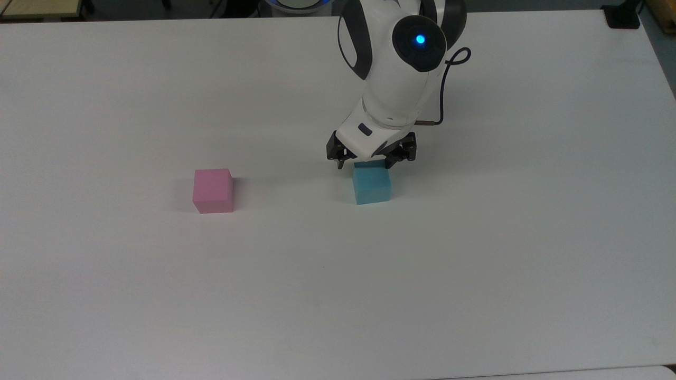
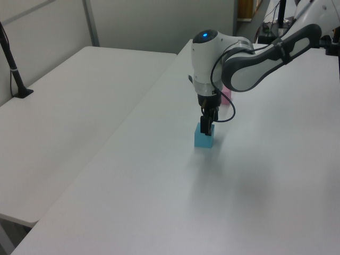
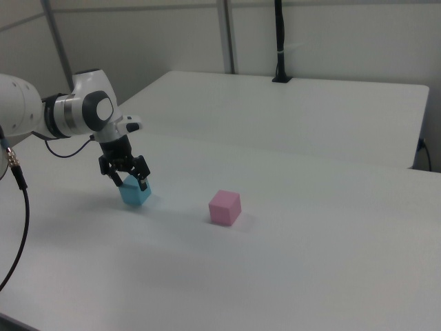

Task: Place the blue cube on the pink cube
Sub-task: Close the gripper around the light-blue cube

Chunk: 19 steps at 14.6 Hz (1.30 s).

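Top view looks down; left, right views oblique, sharing table (image 1: 158, 295).

Fingers (image 1: 340, 160) spread, pointing down
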{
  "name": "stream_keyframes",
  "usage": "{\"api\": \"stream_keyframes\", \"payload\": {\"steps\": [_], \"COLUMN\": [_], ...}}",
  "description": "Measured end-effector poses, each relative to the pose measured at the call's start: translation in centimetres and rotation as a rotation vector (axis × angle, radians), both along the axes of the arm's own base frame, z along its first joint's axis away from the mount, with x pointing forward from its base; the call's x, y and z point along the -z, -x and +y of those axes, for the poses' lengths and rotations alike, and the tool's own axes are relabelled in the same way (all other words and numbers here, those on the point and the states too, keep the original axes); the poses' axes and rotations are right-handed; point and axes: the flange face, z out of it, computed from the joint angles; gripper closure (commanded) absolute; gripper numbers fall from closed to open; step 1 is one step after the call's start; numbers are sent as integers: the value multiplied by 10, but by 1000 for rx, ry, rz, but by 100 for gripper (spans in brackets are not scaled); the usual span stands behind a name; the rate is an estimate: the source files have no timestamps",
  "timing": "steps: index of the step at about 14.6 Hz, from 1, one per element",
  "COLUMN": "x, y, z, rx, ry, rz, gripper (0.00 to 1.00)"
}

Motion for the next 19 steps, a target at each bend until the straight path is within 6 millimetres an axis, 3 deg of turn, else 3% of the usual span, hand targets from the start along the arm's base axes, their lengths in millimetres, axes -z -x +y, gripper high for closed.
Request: {"api": "stream_keyframes", "payload": {"steps": [19], "x": [-11], "y": [-4], "z": [11], "rx": [3], "ry": [-15], "rz": [-27], "gripper": [0]}}
